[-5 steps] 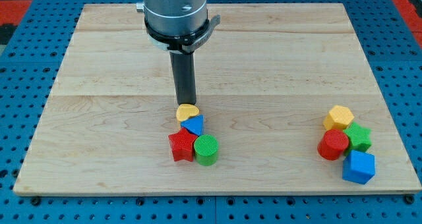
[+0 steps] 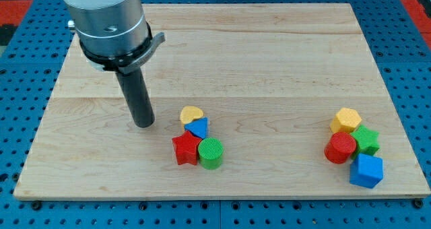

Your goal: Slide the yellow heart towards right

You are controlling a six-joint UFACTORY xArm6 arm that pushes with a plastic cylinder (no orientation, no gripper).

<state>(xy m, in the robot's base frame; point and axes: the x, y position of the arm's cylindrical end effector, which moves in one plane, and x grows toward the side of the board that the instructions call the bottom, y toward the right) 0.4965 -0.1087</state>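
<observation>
The yellow heart [image 2: 191, 114] lies near the board's middle, at the top of a small cluster. A blue block [image 2: 199, 128] touches its lower right, with a red star-like block [image 2: 185, 149] and a green cylinder [image 2: 211, 153] below. My tip [image 2: 143, 124] rests on the board to the left of the yellow heart, a short gap apart from it and not touching any block.
A second cluster sits at the view's right: a yellow block [image 2: 345, 120], a green block [image 2: 366, 140], a red block [image 2: 340, 149] and a blue block [image 2: 367, 171]. The wooden board [image 2: 269, 60] lies on a blue pegboard surface.
My tip has moved from just above the yellow heart to its left and slightly down. The blocks have not moved.
</observation>
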